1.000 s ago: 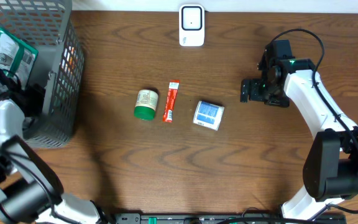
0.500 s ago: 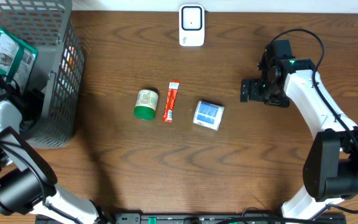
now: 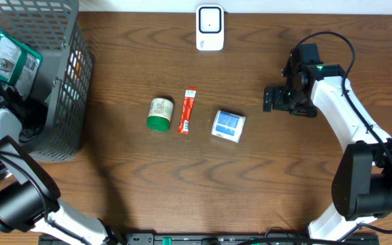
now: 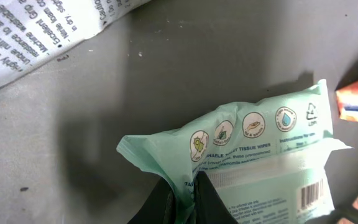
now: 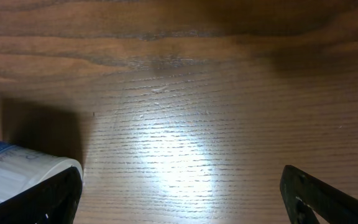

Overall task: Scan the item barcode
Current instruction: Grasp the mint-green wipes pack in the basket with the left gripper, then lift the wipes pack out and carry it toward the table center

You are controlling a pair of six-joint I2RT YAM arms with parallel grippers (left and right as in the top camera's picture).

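Inside the grey basket (image 3: 67, 61), the left end effector (image 4: 187, 186) pinches the corner of what looks like a green wet-tissue pack (image 4: 260, 155); the right end effector (image 3: 271, 99) hangs wide open over the tabletop (image 3: 182, 184).

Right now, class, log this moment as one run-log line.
left jaws: shut on wipes pack, inside basket | right jaws: open, empty, above table | scanner: untouched

Overhead: bright, even light from above; soft shadows spread beside the basket (image 3: 67, 82) onto the table (image 3: 182, 190). Right wrist: white glare patch on the wood, dark corners. Left wrist: dim; tissue pack (image 4: 260, 149) print legible, foreground blurred.
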